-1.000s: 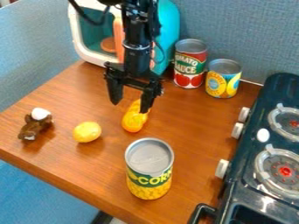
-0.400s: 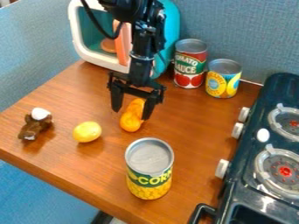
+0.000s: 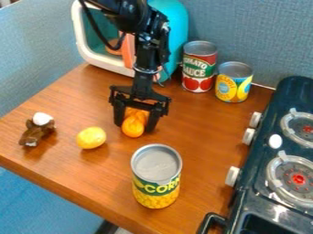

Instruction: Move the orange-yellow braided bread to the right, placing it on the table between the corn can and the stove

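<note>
Claw released, jaws apart either side of the orange toy on the bench. Lemon near, at view left (brown toy further out). Corn can in front; sauce can and pineapple can behind, at right.

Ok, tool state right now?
Tool: open, fingers astride the shiny, lumpy orange object on the brown wooden table; whether they touch it, can't tell.
</note>
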`<state>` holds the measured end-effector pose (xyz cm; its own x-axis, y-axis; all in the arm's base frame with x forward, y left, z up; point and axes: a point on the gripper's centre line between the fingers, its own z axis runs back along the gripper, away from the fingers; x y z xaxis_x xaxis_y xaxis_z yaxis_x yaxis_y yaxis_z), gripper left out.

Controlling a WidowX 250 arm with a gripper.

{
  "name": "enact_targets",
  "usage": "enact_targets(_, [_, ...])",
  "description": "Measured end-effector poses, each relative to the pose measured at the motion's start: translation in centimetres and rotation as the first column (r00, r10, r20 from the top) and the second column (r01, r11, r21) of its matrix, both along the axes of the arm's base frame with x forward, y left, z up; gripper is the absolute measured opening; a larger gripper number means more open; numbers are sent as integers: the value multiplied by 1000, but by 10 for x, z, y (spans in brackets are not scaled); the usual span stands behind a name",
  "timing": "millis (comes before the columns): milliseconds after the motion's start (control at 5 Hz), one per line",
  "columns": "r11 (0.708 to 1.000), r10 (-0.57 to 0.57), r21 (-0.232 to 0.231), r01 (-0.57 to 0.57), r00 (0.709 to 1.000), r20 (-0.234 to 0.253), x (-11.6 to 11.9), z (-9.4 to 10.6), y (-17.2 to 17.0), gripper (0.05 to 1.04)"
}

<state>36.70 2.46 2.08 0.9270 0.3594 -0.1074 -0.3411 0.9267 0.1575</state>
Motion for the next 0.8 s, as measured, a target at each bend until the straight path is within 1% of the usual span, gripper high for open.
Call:
enact_targets(200, [1000,22,2,-22,1000,11,1,0,2,919])
enact_targets(400, [999,-12,-33,12,1000,8,-1,1,5,809])
enact_targets(600, [996,-49,-76,52,998,41,1,6,2,809])
enact_targets(800, [993,-90,-73,96,993,77,4,23,-5,809])
